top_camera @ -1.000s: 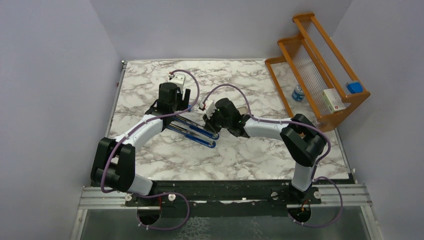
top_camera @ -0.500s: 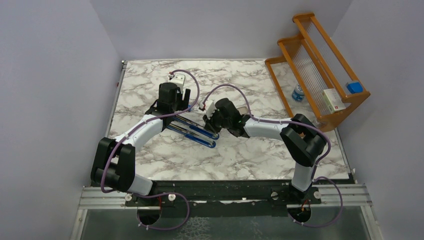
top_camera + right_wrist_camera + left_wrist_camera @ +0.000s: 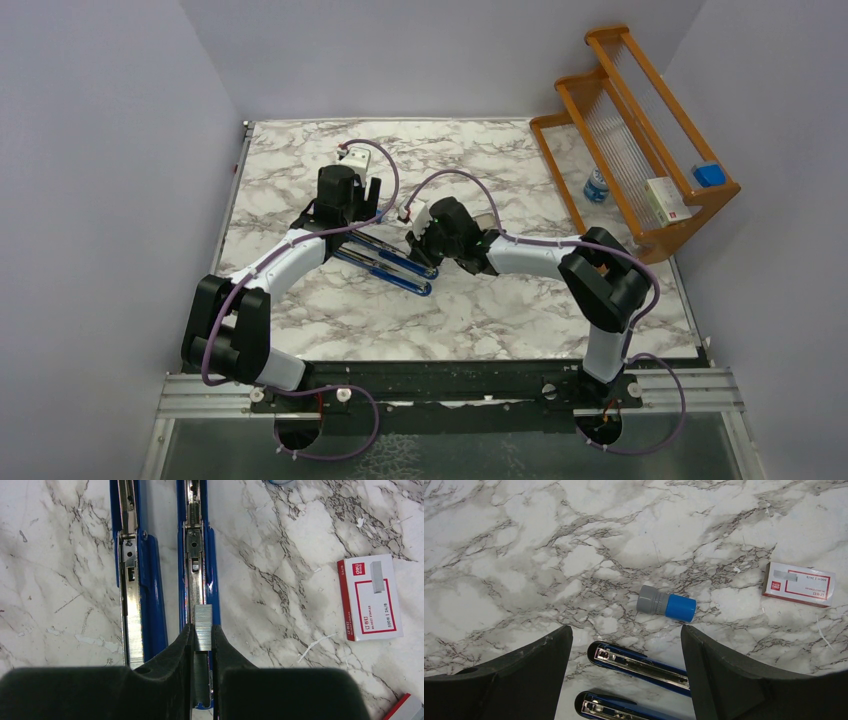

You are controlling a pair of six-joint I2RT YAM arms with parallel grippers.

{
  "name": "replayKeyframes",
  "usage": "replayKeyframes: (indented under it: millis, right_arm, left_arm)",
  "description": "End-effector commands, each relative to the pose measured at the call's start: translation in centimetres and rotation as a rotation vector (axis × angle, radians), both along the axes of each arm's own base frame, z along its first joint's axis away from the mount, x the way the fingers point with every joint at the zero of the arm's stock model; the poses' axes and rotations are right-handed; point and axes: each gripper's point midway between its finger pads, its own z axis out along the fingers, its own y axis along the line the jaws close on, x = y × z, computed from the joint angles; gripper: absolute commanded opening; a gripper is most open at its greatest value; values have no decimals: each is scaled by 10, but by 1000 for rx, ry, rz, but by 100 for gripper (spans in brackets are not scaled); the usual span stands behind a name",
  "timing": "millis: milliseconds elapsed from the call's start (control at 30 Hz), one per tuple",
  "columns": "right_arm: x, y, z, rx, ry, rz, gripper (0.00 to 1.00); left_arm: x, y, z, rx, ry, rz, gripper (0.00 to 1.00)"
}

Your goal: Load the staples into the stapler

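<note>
Two blue staplers lie opened flat on the marble, side by side. My right gripper (image 3: pixel 202 630) (image 3: pixel 428 248) is shut on a silvery strip of staples (image 3: pixel 203 622), holding it lengthwise right over the magazine channel of the right-hand stapler. The other stapler (image 3: pixel 132 580) lies parallel to the left. My left gripper (image 3: pixel 625 630) (image 3: pixel 352 225) hangs open over the far ends of both staplers, touching nothing. The white staples box with its red label (image 3: pixel 372 597) (image 3: pixel 799 584) lies flat beside the staplers.
A small grey cylinder with a blue cap (image 3: pixel 666 605) lies just beyond the staplers' tips. A corner of another red-and-white box (image 3: pixel 407 707) shows near the right gripper. At the right stands a wooden rack (image 3: pixel 640 130) holding a white box (image 3: pixel 668 200), with a small bottle (image 3: pixel 596 185) beneath.
The right gripper has held still over the right-hand stapler with the staples. The left arm has not moved.
</note>
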Motion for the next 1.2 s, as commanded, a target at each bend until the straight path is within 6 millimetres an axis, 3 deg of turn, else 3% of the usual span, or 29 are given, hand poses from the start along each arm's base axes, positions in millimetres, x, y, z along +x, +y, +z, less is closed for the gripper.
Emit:
replayKeyframes:
  millis: [0,1167]
  right_arm:
    - [-3,8,-2,-4,15,29,1]
    - [-3,-5,-16,-140,88,3,1]
  left_arm:
    - [0,2,0,0,-9,-7,82]
    - [0,1,-1,-1,-8,-10,82]
